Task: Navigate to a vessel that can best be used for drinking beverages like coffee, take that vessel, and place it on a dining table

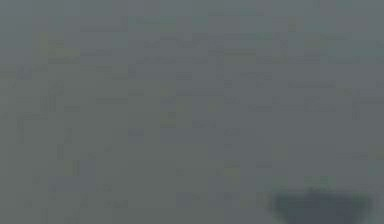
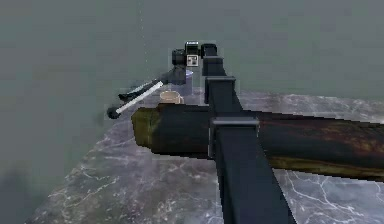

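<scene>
Progress, as far as you can judge it, stands at the pick-up stage: the drive to the vessel looks done, while the take and the placing on a dining table appear to be ahead of you.

In the arm side view the arm [image 2: 240,150] reaches out across a marbled counter [image 2: 100,185], passing over a long dark brown block [image 2: 310,140] that lies along the top. At the arm's far end sit the two white marker squares [image 2: 190,52], and left of them the end effector [image 2: 115,110] points its thin fingers out toward the counter's edge.

Just beside the end effector's body, on the counter, you can see a small tan round thing [image 2: 172,97]. By place and shape it may be the drinking vessel you are after, but it is too small to name with confidence. Whether it touches the end effector cannot be told, and you cannot tell whether the end effector holds anything.

As for containers, that tan thing is the one candidate, and its inside is not readable, so nothing can be said of any contents.

Ahead of you, the forward view gives a plain grey wall [image 1: 190,100].
</scene>
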### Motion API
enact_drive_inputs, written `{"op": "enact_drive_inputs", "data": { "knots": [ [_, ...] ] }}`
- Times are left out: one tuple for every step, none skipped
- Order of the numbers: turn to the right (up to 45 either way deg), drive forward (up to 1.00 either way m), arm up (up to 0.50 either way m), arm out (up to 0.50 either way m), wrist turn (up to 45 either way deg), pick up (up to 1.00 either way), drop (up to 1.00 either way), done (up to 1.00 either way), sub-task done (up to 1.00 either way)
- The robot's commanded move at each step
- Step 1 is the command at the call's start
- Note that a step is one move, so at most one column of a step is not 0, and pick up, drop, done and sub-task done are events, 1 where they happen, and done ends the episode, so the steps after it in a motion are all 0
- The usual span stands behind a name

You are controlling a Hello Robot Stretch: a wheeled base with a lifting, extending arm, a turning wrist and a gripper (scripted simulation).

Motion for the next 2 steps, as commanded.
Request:
{"op": "enact_drive_inputs", "data": {
  "knots": [
    [0.0, 0.0, 0.0, 0.0, 45.0, 0.0, 0.0, 0.0, 0.0],
    [0.0, 0.0, 0.0, 0.0, 27.0, 0.0, 0.0, 0.0, 0.0]
  ]
}}
